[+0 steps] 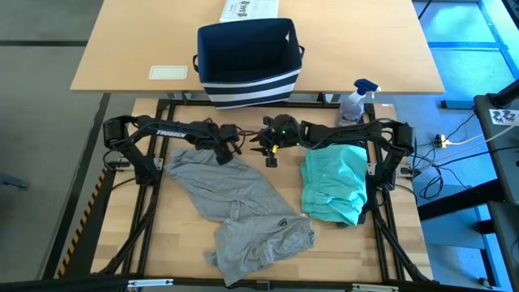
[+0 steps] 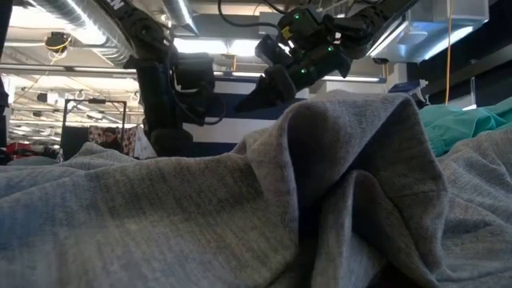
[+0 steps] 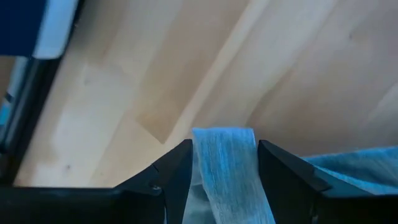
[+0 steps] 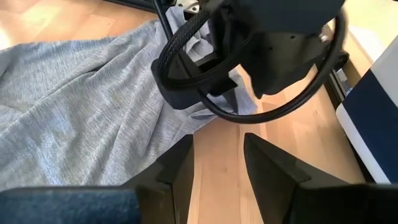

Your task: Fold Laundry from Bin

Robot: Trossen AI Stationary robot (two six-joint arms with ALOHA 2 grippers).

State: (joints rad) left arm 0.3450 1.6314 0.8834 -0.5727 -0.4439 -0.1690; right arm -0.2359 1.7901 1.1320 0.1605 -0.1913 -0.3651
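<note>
A: Where's the laundry?
B: Grey T-shirt (image 1: 239, 212), soft heathered knit, lies rumpled across the pale wood-plank counter (image 1: 182, 235), with a small logo near its lower end. Teal piece (image 1: 334, 184) is bunched in a loose, roughly square heap on the right, apart from the grey.
A: Bin?
B: The bin (image 1: 247, 61) is a rectangular navy fabric basket with white stripes at the base, on the far tan counter, upright.
A: Left hand?
B: Left hand (image 1: 225, 152) is at the shirt's upper corner. A strip of grey knit (image 3: 225, 168) sits between its dark fingers (image 3: 171, 177); can't tell if they pinch it or stand loose.
A: Right hand?
B: Right hand (image 1: 266, 150) is just beside the left, over bare wood, fingers (image 4: 180, 168) parted, nothing between them.
</note>
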